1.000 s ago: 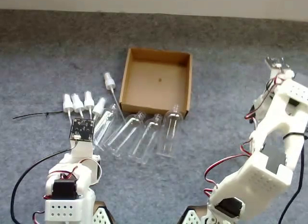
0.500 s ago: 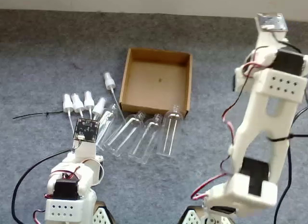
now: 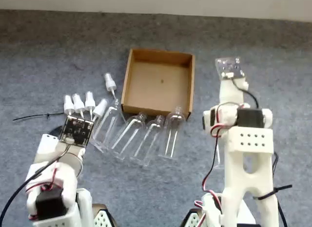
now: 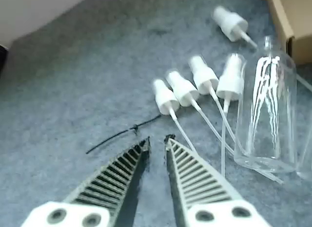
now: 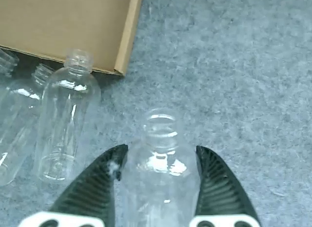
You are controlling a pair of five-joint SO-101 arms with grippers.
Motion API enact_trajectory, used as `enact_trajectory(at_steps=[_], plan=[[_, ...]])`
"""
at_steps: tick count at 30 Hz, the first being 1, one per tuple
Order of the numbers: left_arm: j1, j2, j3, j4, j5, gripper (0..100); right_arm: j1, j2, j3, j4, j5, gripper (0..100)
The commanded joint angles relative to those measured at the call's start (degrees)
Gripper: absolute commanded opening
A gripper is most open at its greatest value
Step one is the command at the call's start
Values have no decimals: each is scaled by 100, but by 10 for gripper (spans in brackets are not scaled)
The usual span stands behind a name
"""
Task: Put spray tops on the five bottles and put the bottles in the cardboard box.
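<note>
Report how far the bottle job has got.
Done: nothing. The box is empty and none of the tops is fitted. In hand: the right hand is closed on one bottle; the left hand, empty, hovers by the tops. Left: fit all five tops and box all five bottles; four bottles lie beside the box.

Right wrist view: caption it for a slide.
Right pincer around a capless clear bottle above grey carpet, cardboard box corner beyond.
</note>
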Motion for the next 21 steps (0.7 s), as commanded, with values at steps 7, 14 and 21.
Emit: enact_trajectory(at_steps=[7, 14, 21], plan=[[-75, 4602, -3662, 976, 18, 136, -453, -637, 418, -338, -141, 66], [48, 8400, -6510, 993, 1495, 140, -453, -637, 418, -338, -132, 66], [857, 10923, -8699, 941, 2681, 141, -462, -637, 426, -338, -105, 66]])
